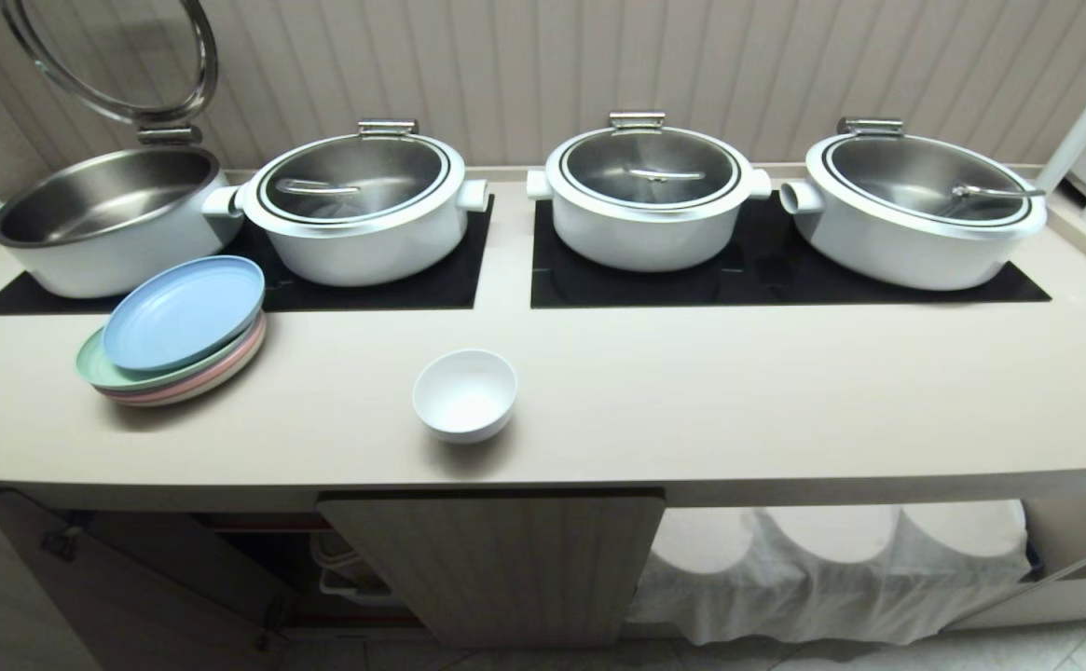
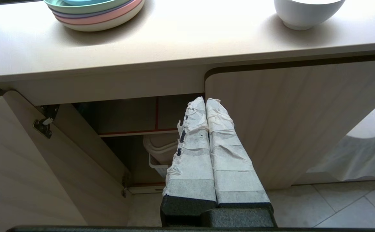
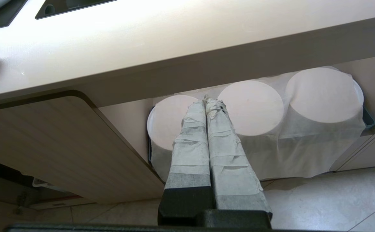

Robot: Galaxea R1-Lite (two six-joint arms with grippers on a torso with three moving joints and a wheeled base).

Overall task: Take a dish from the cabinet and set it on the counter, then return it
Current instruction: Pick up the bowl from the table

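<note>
Dish (image 1: 464, 394): small white bowl, upright on the counter (image 1: 785, 391), near its front edge, standing alone with bare surface on every side.

Cabinet (image 1: 496, 568), below the front edge: middle ribbed door closed; left door (image 2: 23, 167) swung out, showing a dark interior, a red-edged shelf (image 2: 135, 132) and a pale basket (image 2: 156, 158).

Left gripper (image 2: 205, 103): low in front of the open compartment, taped fingers pressed together, holding nothing.

Right gripper (image 3: 205, 101): low before the right bay, fingers likewise pressed together and empty. Behind it, three round white shapes under a thin white cover (image 3: 290, 141).

Plate stack (image 1: 174, 333): blue on green on pink, to the left of the bowl and well apart from it, its far rim overlapping the left black mat (image 1: 365, 284).

Farther back: two black mats with a bare strip of counter between them, carrying four white pots. The leftmost pot (image 1: 109, 224) has its lid (image 1: 114, 56) raised; the other three are lidded.

Ribbed wall (image 1: 552, 65) closes the far edge.
</note>
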